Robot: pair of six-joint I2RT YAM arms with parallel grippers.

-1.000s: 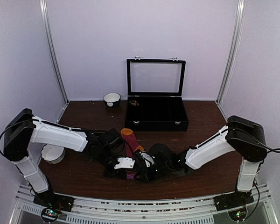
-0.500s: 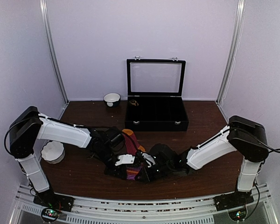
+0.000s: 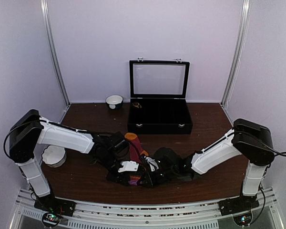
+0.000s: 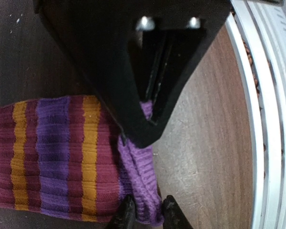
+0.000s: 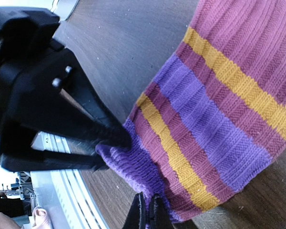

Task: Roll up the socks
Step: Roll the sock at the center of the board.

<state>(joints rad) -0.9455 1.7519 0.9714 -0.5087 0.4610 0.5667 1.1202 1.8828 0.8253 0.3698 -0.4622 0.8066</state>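
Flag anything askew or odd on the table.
Only the sock: its purple cuff is bunched into a puckered ridge between the left gripper and right gripper near the front edge of the table, while the striped leg lies flat. Nothing looks spilled or damaged.

The open case (image 3: 159,119) walls the far side; both jaws crowd the striped sock (image 3: 135,149) by the front rail (image 3: 181,212)
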